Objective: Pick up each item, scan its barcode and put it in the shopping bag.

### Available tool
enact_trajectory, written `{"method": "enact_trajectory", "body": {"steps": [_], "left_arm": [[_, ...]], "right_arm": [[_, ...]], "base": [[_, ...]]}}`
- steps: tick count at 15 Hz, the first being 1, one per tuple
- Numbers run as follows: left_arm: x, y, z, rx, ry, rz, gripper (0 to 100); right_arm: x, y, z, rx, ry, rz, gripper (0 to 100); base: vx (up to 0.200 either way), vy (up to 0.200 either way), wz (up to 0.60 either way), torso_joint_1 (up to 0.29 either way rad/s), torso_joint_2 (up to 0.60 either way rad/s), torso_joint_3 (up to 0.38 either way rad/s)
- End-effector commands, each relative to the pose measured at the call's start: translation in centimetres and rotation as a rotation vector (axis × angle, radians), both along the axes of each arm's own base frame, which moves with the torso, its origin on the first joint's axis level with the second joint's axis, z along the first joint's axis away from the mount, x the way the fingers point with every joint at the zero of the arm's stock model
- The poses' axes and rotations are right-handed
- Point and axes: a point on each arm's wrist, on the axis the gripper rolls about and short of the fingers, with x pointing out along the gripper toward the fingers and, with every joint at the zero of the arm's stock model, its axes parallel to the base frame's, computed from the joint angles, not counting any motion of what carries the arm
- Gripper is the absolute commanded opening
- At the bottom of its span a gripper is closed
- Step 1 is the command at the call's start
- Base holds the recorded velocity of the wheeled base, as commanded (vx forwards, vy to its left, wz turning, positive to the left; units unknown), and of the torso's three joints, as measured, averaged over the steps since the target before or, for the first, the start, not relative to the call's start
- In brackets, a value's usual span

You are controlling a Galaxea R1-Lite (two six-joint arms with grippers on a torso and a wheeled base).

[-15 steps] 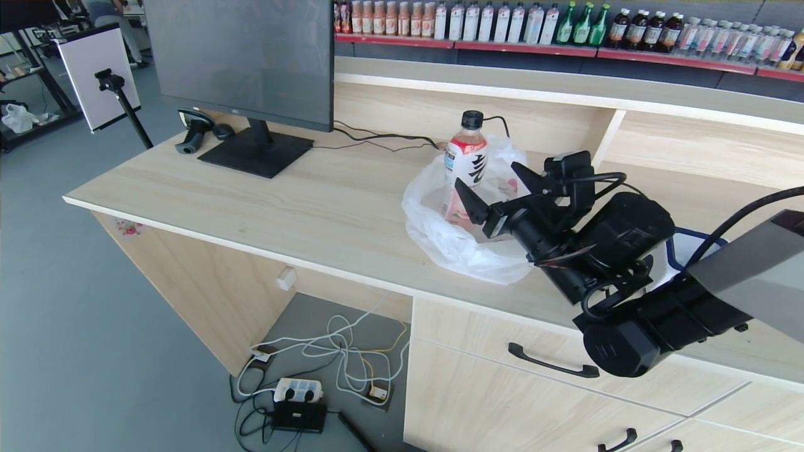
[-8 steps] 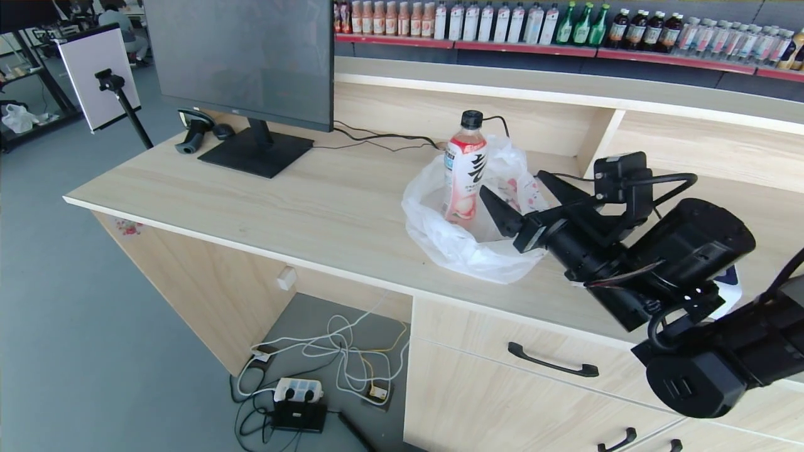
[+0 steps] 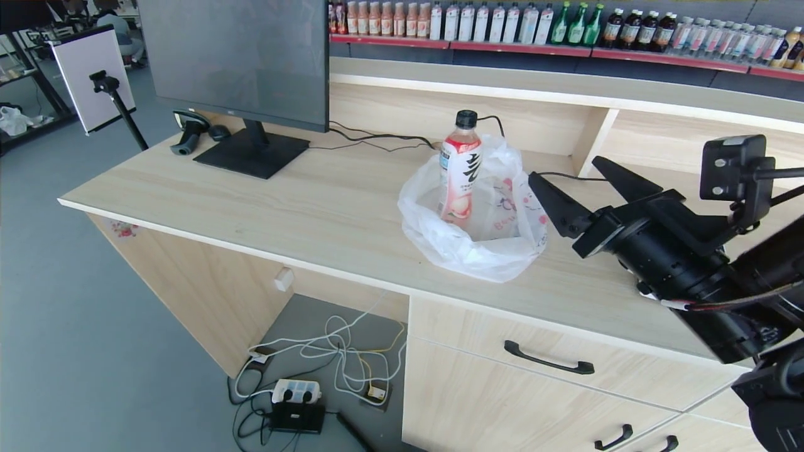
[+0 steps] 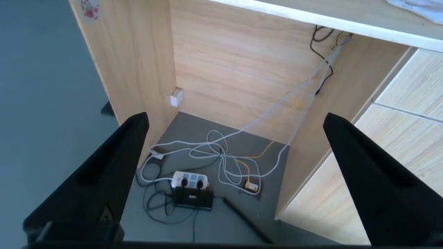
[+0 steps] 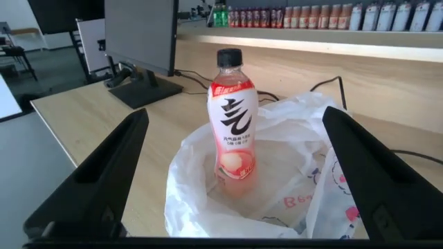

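Wood-grain table runs across the shop in front of me, with drink shelves behind it and a dark monitor at the far left. Beside the monitor's foot lies the handheld scanner, well away from everything else.

1 bottle, pink with a black cap, stands upright inside the white shopping bag, whose mouth gapes open around it. So I judge that item bagged. Whether its barcode was read I cannot tell, since nothing on the monitor shows it.

My right hand hangs just beside the bag on the side away from the monitor. Its 2 fingers are spread wide and there is nothing between them. From its wrist camera the bottle sits squarely ahead, apart from both fingers.

My left hand is out in front of the table edge, fingers equally wide apart and holding nothing. It looks at the floor, where a power strip and loose cables lie.

With both hands free, I take this 1 item as finished. What remains is any further item to be picked up, scanned and bagged, and I cannot tell from here whether one is waiting.
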Motion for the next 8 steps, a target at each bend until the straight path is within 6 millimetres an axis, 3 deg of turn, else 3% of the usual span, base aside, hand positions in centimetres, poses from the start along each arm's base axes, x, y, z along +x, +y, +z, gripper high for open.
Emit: {"method": "enact_trajectory", "body": {"steps": [1, 8], "left_arm": [[0.0, 0.0, 0.0, 0.0, -0.001, -0.001, 100], [0.0, 0.0, 0.0, 0.0, 0.001, -0.001, 100]], "right_arm": [[-0.3, -0.4, 0.3, 0.005, -0.012, -0.008, 100], [-0.7, -1.5, 0.5, 0.008, -0.018, -0.039, 100]], "base": [[0.0, 0.0, -0.6, 0.002, 0.01, 0.002], [0.0, 0.0, -0.6, 0.002, 0.0, 0.003]]}}
